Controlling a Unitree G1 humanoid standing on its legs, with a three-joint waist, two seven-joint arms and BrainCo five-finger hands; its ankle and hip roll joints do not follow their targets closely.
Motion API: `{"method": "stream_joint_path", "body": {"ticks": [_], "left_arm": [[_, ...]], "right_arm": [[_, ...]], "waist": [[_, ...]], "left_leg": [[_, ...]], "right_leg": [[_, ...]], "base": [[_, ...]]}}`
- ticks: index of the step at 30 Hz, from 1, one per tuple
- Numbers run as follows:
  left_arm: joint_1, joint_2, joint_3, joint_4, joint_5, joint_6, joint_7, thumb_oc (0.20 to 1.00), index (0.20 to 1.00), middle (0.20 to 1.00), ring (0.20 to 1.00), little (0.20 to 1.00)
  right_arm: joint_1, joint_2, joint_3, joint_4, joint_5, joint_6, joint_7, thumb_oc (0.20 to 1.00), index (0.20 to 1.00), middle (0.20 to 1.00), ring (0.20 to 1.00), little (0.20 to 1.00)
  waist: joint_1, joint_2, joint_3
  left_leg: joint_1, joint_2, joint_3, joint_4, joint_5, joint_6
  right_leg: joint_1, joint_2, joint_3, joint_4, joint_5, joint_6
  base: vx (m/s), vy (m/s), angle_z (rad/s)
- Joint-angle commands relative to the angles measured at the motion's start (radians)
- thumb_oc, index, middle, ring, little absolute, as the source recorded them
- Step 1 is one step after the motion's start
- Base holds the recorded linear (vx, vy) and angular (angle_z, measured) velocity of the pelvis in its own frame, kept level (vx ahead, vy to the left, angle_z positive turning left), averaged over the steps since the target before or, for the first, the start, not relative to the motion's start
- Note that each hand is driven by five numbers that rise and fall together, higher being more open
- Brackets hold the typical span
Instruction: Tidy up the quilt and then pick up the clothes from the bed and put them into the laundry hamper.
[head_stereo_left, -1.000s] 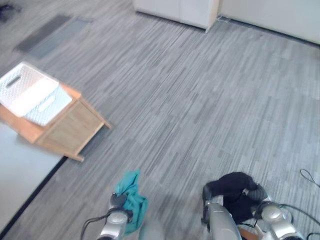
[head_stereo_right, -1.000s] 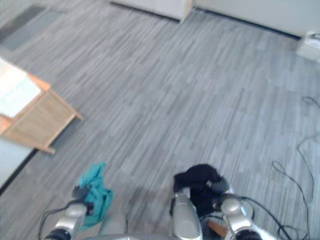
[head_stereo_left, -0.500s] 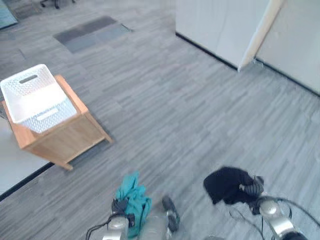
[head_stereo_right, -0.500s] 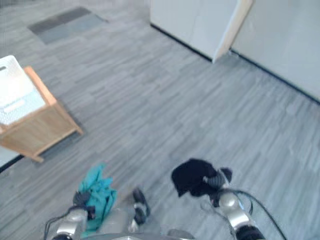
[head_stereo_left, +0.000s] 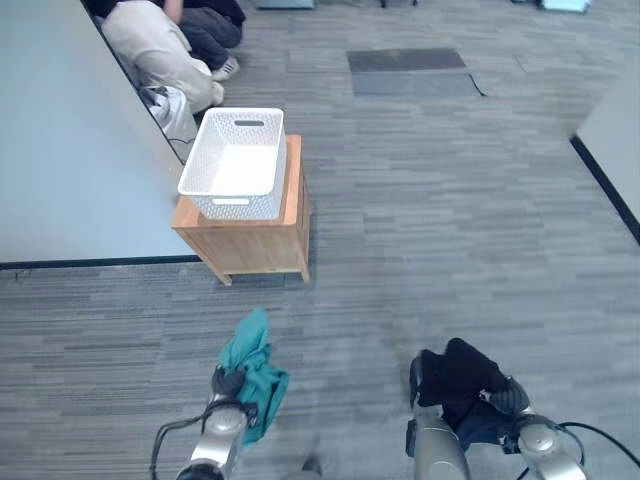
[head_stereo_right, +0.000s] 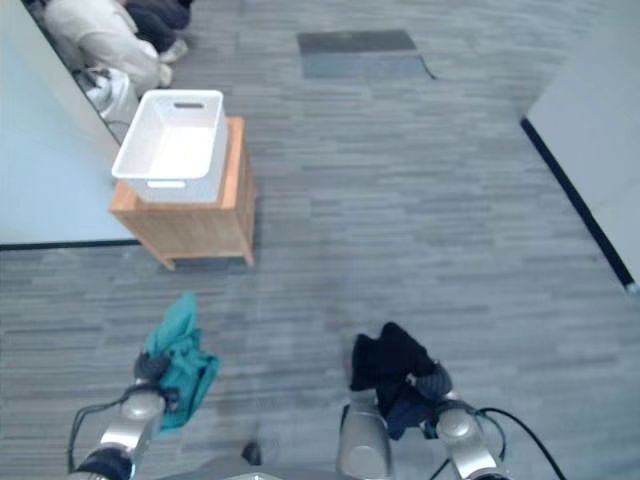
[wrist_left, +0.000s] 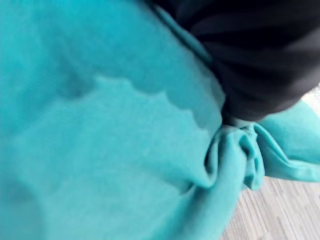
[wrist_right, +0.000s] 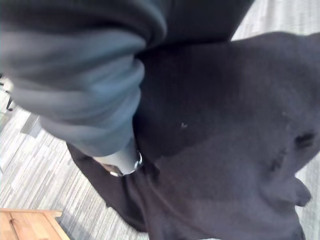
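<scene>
A teal garment (head_stereo_left: 252, 366) hangs bunched from my left hand (head_stereo_left: 228, 381), low at the left of the eye views. In the left wrist view the teal cloth (wrist_left: 100, 140) lies right against the hand's dark cover. My right hand (head_stereo_left: 506, 398) is curled on a black garment (head_stereo_left: 455, 375) low at the right, and the black cloth (wrist_right: 220, 130) also shows up close. The white perforated laundry hamper (head_stereo_left: 235, 162) stands empty on a small wooden stand (head_stereo_left: 258, 240), ahead and slightly left of both hands, well apart from them.
A large pale flat surface (head_stereo_left: 60, 150) runs along the left, with a dark edge at floor level. A person (head_stereo_left: 165, 50) crouches beyond the hamper. A dark floor mat (head_stereo_left: 415, 72) lies far ahead. A white wall panel (head_stereo_left: 612, 125) borders the right. Grey striped carpet lies between.
The camera has swung round, so the hamper on its stand now appears ahead near the centre-left and a person has come into sight. Both hands still carry their garments.
</scene>
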Motion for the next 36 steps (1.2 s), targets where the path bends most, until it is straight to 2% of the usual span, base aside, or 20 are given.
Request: {"method": "stream_joint_path", "body": {"ticks": [1, 3, 4, 7, 8, 10, 12, 13, 15, 18, 20, 21, 23, 24, 26, 28, 30, 31, 33, 36], "left_arm": [[-0.02, 0.006, -0.011, -0.063, 0.016, -0.064, 0.001, 0.2, 0.2, 0.2, 0.2, 0.2], [0.0, 0.003, -0.016, -0.107, -0.015, -0.062, -0.008, 0.2, 0.2, 0.2, 0.2, 0.2], [0.007, 0.005, -0.02, -0.13, -0.02, -0.064, -0.007, 0.2, 0.2, 0.2, 0.2, 0.2], [0.014, 0.007, -0.02, -0.151, -0.02, -0.066, -0.016, 0.2, 0.2, 0.2, 0.2, 0.2], [0.029, 0.003, -0.022, -0.17, -0.014, -0.064, -0.035, 0.2, 0.2, 0.2, 0.2, 0.2], [0.041, 0.0, -0.023, -0.177, -0.009, -0.061, -0.043, 0.2, 0.2, 0.2, 0.2, 0.2], [0.066, -0.001, -0.023, -0.193, 0.006, -0.055, -0.058, 0.2, 0.2, 0.2, 0.2, 0.2], [0.07, -0.005, -0.014, -0.193, 0.015, -0.049, -0.056, 0.2, 0.2, 0.2, 0.2, 0.2], [0.077, -0.011, -0.009, -0.195, 0.019, -0.041, -0.049, 0.2, 0.2, 0.2, 0.2, 0.2], [0.081, -0.011, -0.011, -0.175, 0.005, -0.033, -0.045, 0.2, 0.2, 0.2, 0.2, 0.2], [0.061, 0.001, -0.021, -0.155, 0.011, -0.023, -0.037, 0.2, 0.2, 0.2, 0.2, 0.2], [0.05, 0.011, -0.03, -0.157, 0.007, -0.023, -0.033, 0.2, 0.2, 0.2, 0.2, 0.2], [0.016, 0.037, -0.037, -0.154, 0.021, -0.021, -0.015, 0.2, 0.2, 0.2, 0.2, 0.2], [0.0, 0.049, -0.045, -0.157, 0.022, -0.025, -0.008, 0.2, 0.2, 0.2, 0.2, 0.2], [0.0, 0.049, -0.045, -0.156, 0.022, -0.025, -0.007, 0.2, 0.2, 0.2, 0.2, 0.2], [-0.004, 0.057, -0.049, -0.163, 0.021, -0.035, -0.011, 0.2, 0.2, 0.2, 0.2, 0.2], [-0.008, 0.061, -0.047, -0.159, 0.031, -0.04, -0.011, 0.2, 0.2, 0.2, 0.2, 0.2], [-0.011, 0.058, -0.042, -0.148, 0.041, -0.042, -0.004, 0.2, 0.2, 0.2, 0.2, 0.2], [-0.018, 0.06, -0.038, -0.132, 0.049, -0.043, -0.003, 0.2, 0.2, 0.2, 0.2, 0.2], [-0.013, 0.074, -0.025, -0.112, 0.046, -0.054, -0.003, 0.2, 0.2, 0.2, 0.2, 0.2]], "right_arm": [[-0.051, -0.047, -0.006, -0.067, 0.013, -0.052, 0.007, 0.2, 0.2, 0.2, 0.2, 0.2], [-0.065, -0.06, 0.008, -0.077, 0.025, -0.054, 0.0, 0.2, 0.2, 0.2, 0.2, 0.2], [-0.069, -0.065, 0.011, -0.083, 0.032, -0.057, -0.008, 0.2, 0.2, 0.2, 0.2, 0.2], [-0.074, -0.075, 0.002, -0.084, 0.028, -0.05, -0.006, 0.2, 0.2, 0.2, 0.2, 0.2], [-0.078, -0.08, -0.006, -0.079, 0.021, -0.044, 0.002, 0.2, 0.2, 0.2, 0.2, 0.2], [-0.076, -0.084, -0.008, -0.077, 0.014, -0.043, 0.005, 0.2, 0.2, 0.2, 0.2, 0.2], [-0.065, -0.081, -0.017, -0.068, 0.001, -0.043, 0.006, 0.2, 0.2, 0.2, 0.2, 0.2], [-0.064, -0.08, -0.031, -0.052, -0.009, -0.042, -0.001, 0.2, 0.2, 0.2, 0.2, 0.2], [-0.068, -0.077, -0.034, -0.042, -0.022, -0.035, -0.005, 0.2, 0.2, 0.2, 0.2, 0.2], [-0.071, -0.049, -0.01, -0.038, -0.042, -0.038, 0.001, 0.2, 0.2, 0.2, 0.2, 0.2], [-0.068, -0.026, -0.006, -0.034, -0.047, -0.039, -0.001, 0.2, 0.2, 0.2, 0.2, 0.2], [-0.069, -0.014, -0.004, -0.052, -0.046, -0.037, 0.0, 0.2, 0.2, 0.2, 0.2, 0.2], [-0.076, -0.006, 0.002, -0.059, -0.049, -0.035, -0.001, 0.2, 0.2, 0.2, 0.2, 0.2], [-0.079, -0.008, 0.001, -0.061, -0.046, -0.034, -0.003, 0.2, 0.2, 0.2, 0.2, 0.2], [-0.079, -0.008, 0.001, -0.061, -0.046, -0.034, -0.003, 0.2, 0.2, 0.2, 0.2, 0.2], [-0.068, -0.018, -0.008, -0.063, -0.031, -0.031, -0.006, 0.2, 0.2, 0.2, 0.2, 0.2], [-0.063, -0.021, -0.019, -0.046, -0.02, -0.027, -0.014, 0.2, 0.2, 0.2, 0.2, 0.2], [-0.055, -0.019, -0.033, -0.038, -0.012, -0.024, -0.016, 0.2, 0.2, 0.2, 0.2, 0.2], [-0.046, -0.011, -0.04, -0.012, -0.001, -0.019, -0.016, 0.2, 0.2, 0.2, 0.2, 0.2], [-0.042, -0.011, -0.037, -0.003, 0.0, -0.024, -0.012, 0.2, 0.2, 0.2, 0.2, 0.2]], "waist": [[-0.042, -0.04, 0.018], [-0.013, -0.058, 0.051], [0.0, -0.069, 0.066], [0.02, -0.075, 0.078], [0.038, -0.075, 0.074], [0.049, -0.076, 0.068], [0.058, -0.068, 0.043], [0.058, -0.06, 0.024], [0.061, -0.064, 0.009], [0.084, -0.08, -0.014], [0.071, -0.108, 0.005], [0.053, -0.107, 0.02], [0.031, -0.092, 0.033], [0.016, -0.085, 0.039], [0.012, -0.086, 0.041], [-0.007, -0.08, 0.037], [-0.014, -0.082, 0.026], [-0.029, -0.079, 0.019], [-0.037, -0.08, 0.012], [-0.03, -0.087, 0.005]], "left_leg": [[-0.078, 0.01, 0.115, 0.347, 0.071, -0.024], [-0.254, 0.044, 0.129, 0.713, 0.168, 0.014], [-0.316, 0.061, 0.162, 0.812, 0.168, 0.031], [-0.388, 0.066, 0.225, 0.851, 0.137, 0.029], [-0.459, 0.042, 0.311, 0.738, 0.101, 0.021], [-0.485, 0.024, 0.358, 0.63, 0.106, 0.023], [-0.487, -0.009, 0.454, 0.386, 0.112, 0.008], [-0.478, -0.017, 0.565, 0.203, 0.167, -0.003], [-0.488, 0.002, 0.644, 0.133, 0.184, 0.007], [-0.42, -0.05, 0.588, 0.09, 0.182, 0.064], [-0.368, -0.073, 0.598, 0.101, 0.143, 0.1], [-0.333, -0.068, 0.591, 0.097, 0.132, 0.107], [-0.252, -0.055, 0.569, 0.049, 0.121, 0.11], [-0.209, -0.058, 0.534, 0.031, 0.112, 0.104], [-0.207, -0.06, 0.53, 0.029, 0.112, 0.104], [-0.176, -0.036, 0.483, 0.027, 0.116, 0.064], [-0.162, -0.026, 0.425, 0.018, 0.099, 0.031], [-0.147, -0.012, 0.361, 0.007, 0.084, 0.013], [-0.112, 0.012, 0.314, 0.0, 0.07, -0.011], [-0.09, 0.042, 0.286, 0.02, 0.05, -0.036]], "right_leg": [[0.088, -0.014, 0.024, -0.003, -0.02, -0.001], [0.165, 0.006, -0.006, 0.001, -0.055, -0.072], [0.215, 0.024, -0.026, -0.013, -0.079, -0.103], [0.286, 0.035, -0.055, -0.037, -0.113, -0.12], [0.362, 0.045, -0.084, -0.073, -0.143, -0.117], [0.393, 0.046, -0.094, -0.08, -0.157, -0.111], [0.451, 0.062, -0.116, -0.078, -0.218, -0.094], [0.498, 0.087, -0.146, -0.069, -0.256, -0.088], [0.548, 0.104, -0.179, -0.05, -0.289, -0.08], [0.524, 0.101, -0.178, 0.149, -0.241, -0.035], [0.439, 0.061, -0.185, 0.425, -0.087, 0.056], [0.37, 0.052, -0.172, 0.562, -0.032, 0.056], [0.243, 0.013, -0.179, 0.707, -0.025, 0.056], [0.195, -0.034, -0.187, 0.648, -0.07, 0.046], [0.2, -0.036, -0.191, 0.648, -0.073, 0.046], [0.174, -0.053, -0.173, 0.338, -0.1, -0.003], [0.187, -0.072, -0.099, 0.074, -0.092, -0.001], [0.175, -0.094, 0.022, -0.023, -0.053, 0.013], [0.143, -0.113, 0.155, -0.061, -0.011, 0.037], [0.157, -0.125, 0.129, -0.066, -0.024, 0.045]], "base": [[0.47, -0.504, 0.84], [0.4, -0.573, 0.59], [0.38, -0.524, 0.18], [0.36, -0.245, 0.05], [0.72, -0.257, 0.26], [0.47, -0.1, 0.37], [0.65, -0.004, 0.35], [0.87, -0.016, 0.5], [0.72, 0.01, 0.86], [0.61, 0.072, 0.19], [0.48, 0.025, 0.18], [0.45, -0.012, 0.33], [0.54, -0.045, 0.63], [0.48, -0.059, 1.09], [0.28, -0.094, 0.97], [0.47, -0.35, 0.79], [0.47, -0.421, 0.8], [0.48, -0.428, 0.89], [0.38, -0.352, 1.11], [0.32, -0.438, 1.09]]}}
